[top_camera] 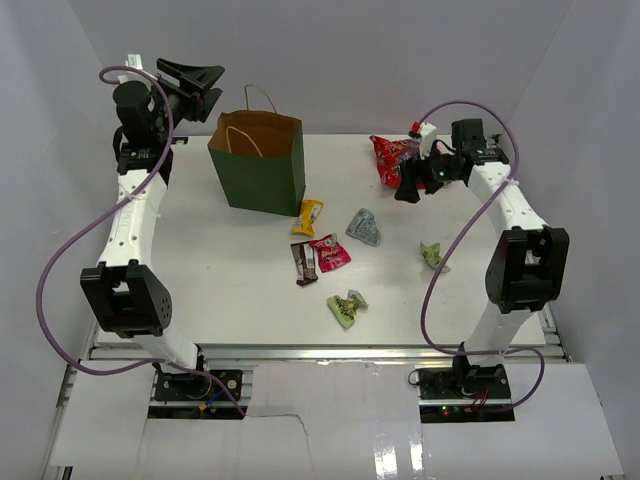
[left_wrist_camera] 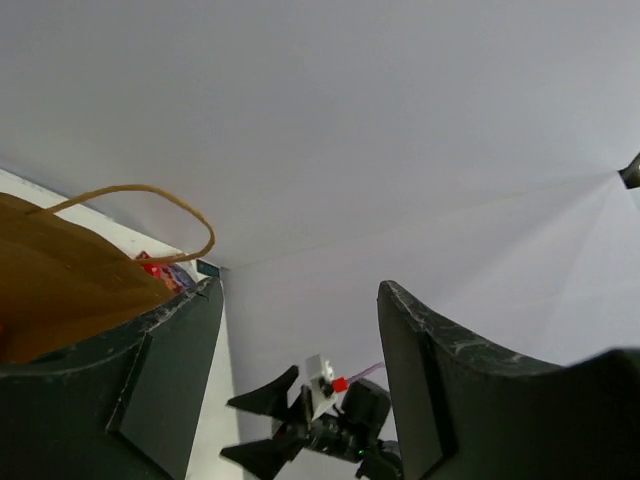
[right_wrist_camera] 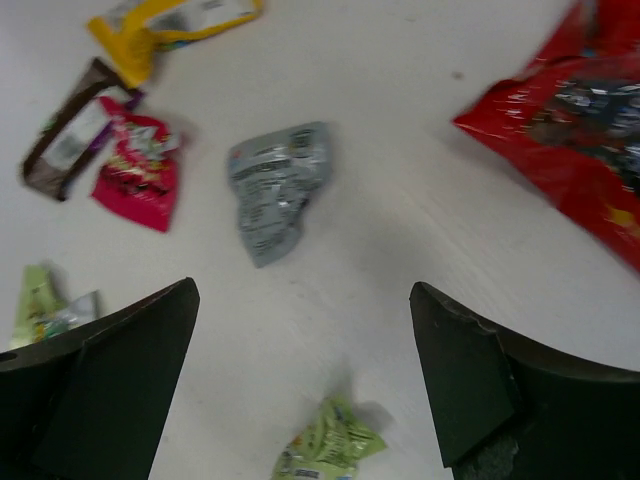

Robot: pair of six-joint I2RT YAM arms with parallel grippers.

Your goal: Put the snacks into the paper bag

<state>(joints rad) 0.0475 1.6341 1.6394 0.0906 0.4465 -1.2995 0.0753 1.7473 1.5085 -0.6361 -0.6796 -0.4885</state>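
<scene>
Hovering near the paper bag (top_camera: 257, 165), your left gripper (top_camera: 213, 86) stands released and empty; your right gripper (top_camera: 408, 184) hangs spread, empty, above the worktop (top_camera: 200, 270) near the red bag (top_camera: 386, 150).

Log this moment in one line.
left gripper: open, empty, high beside paper bag | right gripper: open, empty, hovering by red bag | unbagged: yellow packet, brown packet, pink packet, silver-grey packet, near green packet, right green packet

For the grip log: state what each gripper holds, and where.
Nothing is held. The left gripper and the right gripper both stand open and empty.
</scene>
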